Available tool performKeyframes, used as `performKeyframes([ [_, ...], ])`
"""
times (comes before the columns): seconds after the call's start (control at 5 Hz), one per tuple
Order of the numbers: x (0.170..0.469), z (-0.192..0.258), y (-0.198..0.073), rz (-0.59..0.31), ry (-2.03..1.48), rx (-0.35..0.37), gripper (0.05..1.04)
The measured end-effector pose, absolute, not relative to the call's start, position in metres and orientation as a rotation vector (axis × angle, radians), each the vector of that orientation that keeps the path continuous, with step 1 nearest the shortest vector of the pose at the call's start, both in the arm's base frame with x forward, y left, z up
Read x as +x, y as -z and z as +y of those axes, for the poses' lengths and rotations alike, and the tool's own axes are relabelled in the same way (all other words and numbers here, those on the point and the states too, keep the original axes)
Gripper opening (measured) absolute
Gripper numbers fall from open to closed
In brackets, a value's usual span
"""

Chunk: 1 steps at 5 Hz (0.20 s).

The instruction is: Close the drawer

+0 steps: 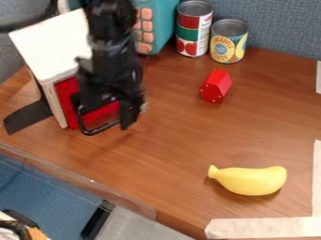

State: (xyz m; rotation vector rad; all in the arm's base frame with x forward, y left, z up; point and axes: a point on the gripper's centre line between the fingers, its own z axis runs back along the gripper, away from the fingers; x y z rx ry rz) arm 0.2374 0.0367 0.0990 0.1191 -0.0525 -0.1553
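Before the white-topped cabinet: here's the black hand, hanging low; open or closed, the camera view can't tell.
Red drawer: one, right behind the hand and leftward in view, width slanting up-right; the push likely goes back, up-left.
Beyond: one cabinet, one teal box, one red block, two cans, and one banana down near the table's front!
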Motion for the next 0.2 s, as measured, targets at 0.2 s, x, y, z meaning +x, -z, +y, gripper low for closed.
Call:
performKeyframes([
  [0.2, 0.2279, 0.0108, -0.1372, -0.132, 0.210, 0.125, 0.999],
])
